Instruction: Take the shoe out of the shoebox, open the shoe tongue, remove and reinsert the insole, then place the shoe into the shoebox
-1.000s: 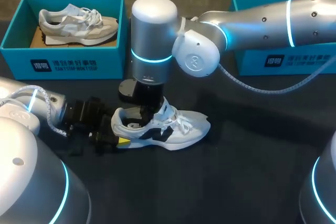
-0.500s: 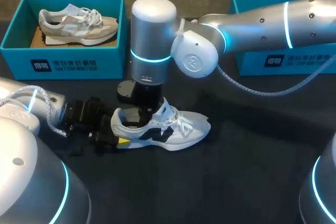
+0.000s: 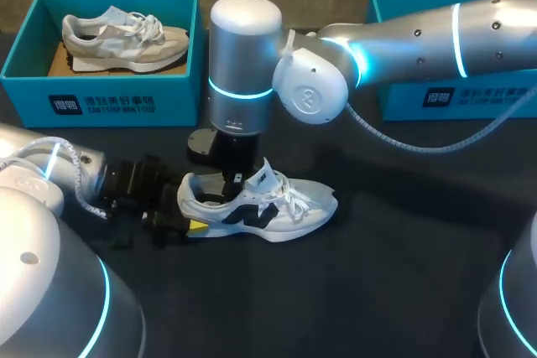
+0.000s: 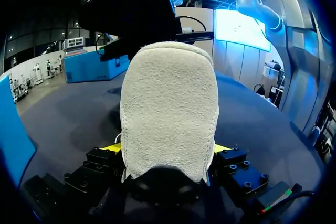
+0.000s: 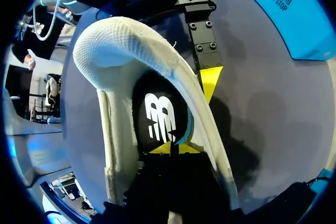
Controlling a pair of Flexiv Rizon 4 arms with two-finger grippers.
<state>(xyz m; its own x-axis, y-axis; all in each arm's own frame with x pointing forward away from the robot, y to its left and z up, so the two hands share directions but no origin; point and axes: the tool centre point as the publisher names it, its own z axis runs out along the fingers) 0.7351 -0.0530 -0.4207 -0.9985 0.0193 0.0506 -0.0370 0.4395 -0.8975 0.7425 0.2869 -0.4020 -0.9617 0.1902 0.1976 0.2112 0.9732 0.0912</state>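
1. Our left gripper (image 4: 167,150) is closed on the heel of the white shoe (image 4: 168,108). One yellow tip shows on each side of the heel, and both press against it.
2. Our right gripper (image 5: 170,149) comes down from above into the opening of the shoe. Its two yellow tips stand almost together, and the edge of the black insole (image 5: 160,116) is caught between them. The insole lies inside the shoe, in the heel part, and one side of it curls up a little.
3. In the head view the left gripper (image 3: 191,222) comes in low from the left and is at the back of the shoe (image 3: 294,211). The right gripper (image 3: 228,182) hangs straight down over the shoe opening.
4. The shoe lies on its sole on the dark table (image 3: 403,274), near the middle, with the toe towards our right. Its tongue (image 3: 262,175) stands up, just beside the right gripper.
5. The shoe is outside both boxes. The left box (image 3: 109,98) stands at the far left of the table and holds a beige shoe (image 3: 126,35). The right box (image 3: 453,98) stands at the far right, and our right arm hides most of it.
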